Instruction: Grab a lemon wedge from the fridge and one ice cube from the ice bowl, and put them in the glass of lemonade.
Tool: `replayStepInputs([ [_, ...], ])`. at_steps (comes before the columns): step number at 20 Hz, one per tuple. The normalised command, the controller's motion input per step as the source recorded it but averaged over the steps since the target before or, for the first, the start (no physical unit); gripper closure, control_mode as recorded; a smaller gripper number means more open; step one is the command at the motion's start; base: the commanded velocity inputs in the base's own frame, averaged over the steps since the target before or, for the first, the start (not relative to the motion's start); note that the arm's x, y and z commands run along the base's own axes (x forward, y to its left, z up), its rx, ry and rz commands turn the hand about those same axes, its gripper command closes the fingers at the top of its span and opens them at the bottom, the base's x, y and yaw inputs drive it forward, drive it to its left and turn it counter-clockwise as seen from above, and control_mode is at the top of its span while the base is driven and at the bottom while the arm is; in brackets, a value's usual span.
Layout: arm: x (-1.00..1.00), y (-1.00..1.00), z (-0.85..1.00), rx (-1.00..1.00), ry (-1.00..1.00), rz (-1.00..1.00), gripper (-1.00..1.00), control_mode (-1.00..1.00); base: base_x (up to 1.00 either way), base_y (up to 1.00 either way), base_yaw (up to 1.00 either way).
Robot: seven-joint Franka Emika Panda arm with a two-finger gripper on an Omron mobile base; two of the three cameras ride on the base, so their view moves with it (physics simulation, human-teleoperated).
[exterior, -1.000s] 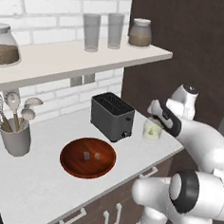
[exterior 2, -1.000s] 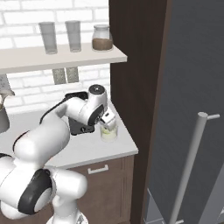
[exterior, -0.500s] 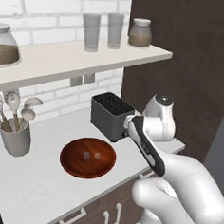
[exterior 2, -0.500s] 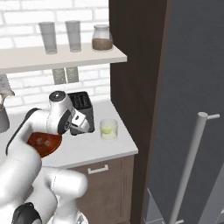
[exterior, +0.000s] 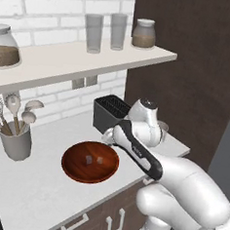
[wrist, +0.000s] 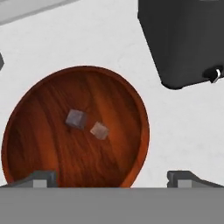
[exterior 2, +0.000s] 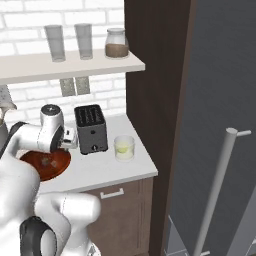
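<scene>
The reddish-brown ice bowl (wrist: 127, 105) sits on the white counter with two ice cubes (wrist: 76, 119) (wrist: 100, 130) in it. My gripper (wrist: 111, 179) hovers above the bowl's near rim, open, with nothing between its fingertips (wrist: 41, 178). From the side, the gripper (exterior: 109, 135) hangs between the bowl (exterior: 89, 162) and the toaster. The glass of lemonade (exterior 2: 124, 148) stands right of the toaster and shows a yellow-green patch inside; I cannot tell whether that is the lemon wedge. The grey fridge (exterior 2: 215, 115) is at the right, door open.
A black toaster (exterior 2: 91, 129) stands just behind the bowl, close to my hand. A utensil cup (exterior: 17, 141) is at the left. The shelf above (exterior: 77, 60) holds two tall grey glasses and jars. Dark cabinet wall (exterior 2: 155, 75) borders the counter's right end.
The arm has swung left from above the glass of lemonade, past the toaster, to above the ice bowl. Bowl, glass and toaster have stayed put.
</scene>
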Motion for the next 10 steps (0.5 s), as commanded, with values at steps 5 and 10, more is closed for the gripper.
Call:
replayStepInputs([
  [5, 0.01, 1.00, 0.19, -0.15, 0.22, 0.31, -1.00, -1.00, 0.00, 0.00, 0.00],
  [10, 0.08, 0.76, -0.08, -0.17, 0.07, 0.00, -1.00, -1.00, 0.00, 0.00, 0.00],
])
